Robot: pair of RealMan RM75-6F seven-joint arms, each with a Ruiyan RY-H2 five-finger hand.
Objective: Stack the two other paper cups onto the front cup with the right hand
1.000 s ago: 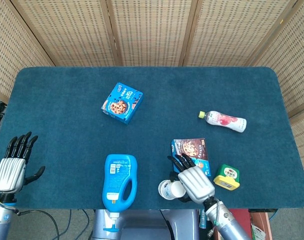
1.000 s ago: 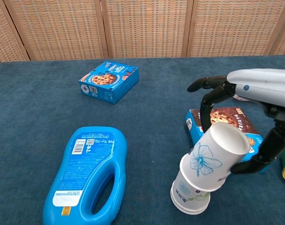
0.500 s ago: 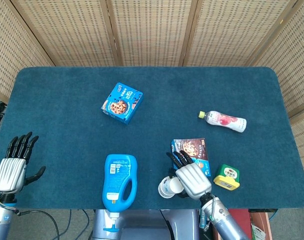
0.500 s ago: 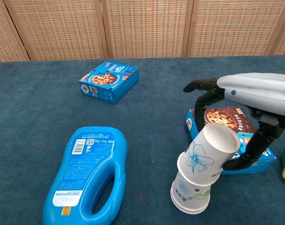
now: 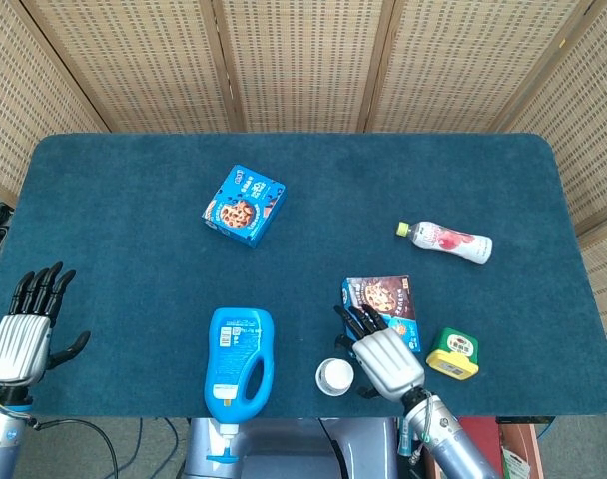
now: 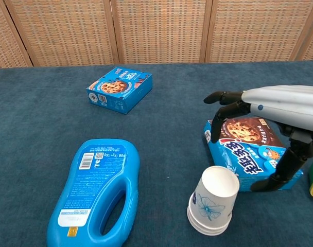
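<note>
Cups (image 6: 212, 205) nested, upright | right hand (image 6: 259, 123) fingers (image 6: 223, 110) spread above-right, apart

A blue detergent bottle (image 5: 239, 364), two cookie boxes (image 5: 245, 206) (image 5: 381, 297), a drink bottle (image 5: 446, 240) and a yellow-green tub (image 5: 453, 353) lie on the table (image 5: 124, 180).

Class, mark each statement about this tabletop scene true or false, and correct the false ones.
1. The cup stack stands upright on the table. True.
2. The right hand grips the top cup. False: its fingers are spread and clear of the stack.
3. The blue bottle lies flat, left of the cups. True.
4. The left hand holds a cookie box. False: it is empty, fingers apart.
5. The yellow tub sits beside the brown cookie box. True.
</note>
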